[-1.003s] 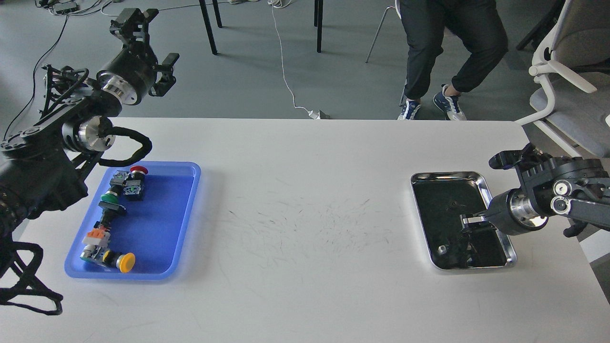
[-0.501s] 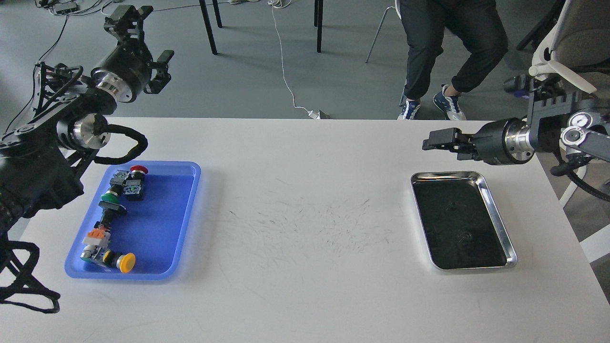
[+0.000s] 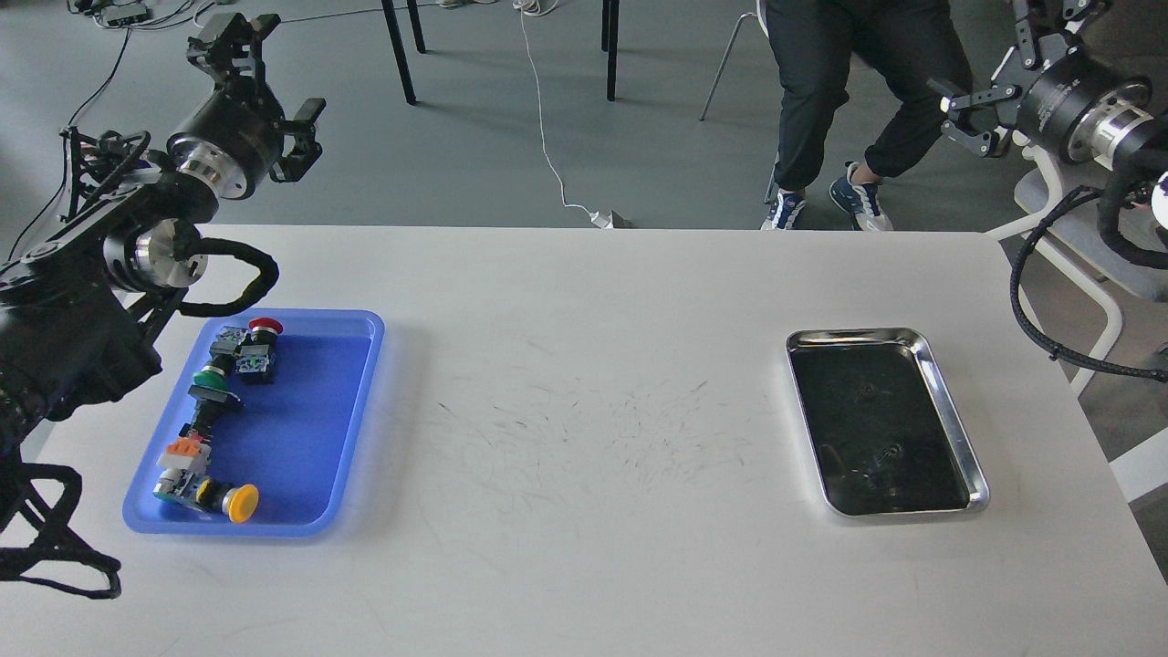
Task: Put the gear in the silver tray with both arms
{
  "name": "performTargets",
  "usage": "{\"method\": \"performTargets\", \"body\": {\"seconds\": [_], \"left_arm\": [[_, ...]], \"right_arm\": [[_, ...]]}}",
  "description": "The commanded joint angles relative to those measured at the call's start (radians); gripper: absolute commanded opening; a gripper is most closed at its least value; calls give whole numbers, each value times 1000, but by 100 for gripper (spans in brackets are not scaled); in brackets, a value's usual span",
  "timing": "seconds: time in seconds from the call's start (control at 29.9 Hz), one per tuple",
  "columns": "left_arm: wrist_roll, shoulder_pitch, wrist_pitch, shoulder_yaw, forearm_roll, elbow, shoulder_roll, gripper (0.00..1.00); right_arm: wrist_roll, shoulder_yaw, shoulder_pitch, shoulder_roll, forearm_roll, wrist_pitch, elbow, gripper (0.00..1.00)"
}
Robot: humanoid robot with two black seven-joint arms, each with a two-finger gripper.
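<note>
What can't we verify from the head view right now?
- Silver tray: the dark bottom mirrors what is above it, so small specks there could be parts or reflections.
- Right gripper: its upper finger is cut off by the top edge.
- Blue tray: the push-button parts are too small to identify exactly.

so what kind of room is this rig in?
Likely a robotics lab or test office: a white table holding a blue tray of push-button switch parts, loose cables across the grey floor, and a seated person beside an office chair.
</note>
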Motion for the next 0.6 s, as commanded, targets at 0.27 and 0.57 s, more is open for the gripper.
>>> {"method": "performTargets", "body": {"seconds": [0.27,0.57], "left_arm": [[0,3,-67,-11,-40,91,-80,98],[-7,3,-18,-11,-40,90,-95,98]], "right_arm": [[30,290,-351,38,75,49,176,97],[32,283,-361,43,73,46,175,99]]}}
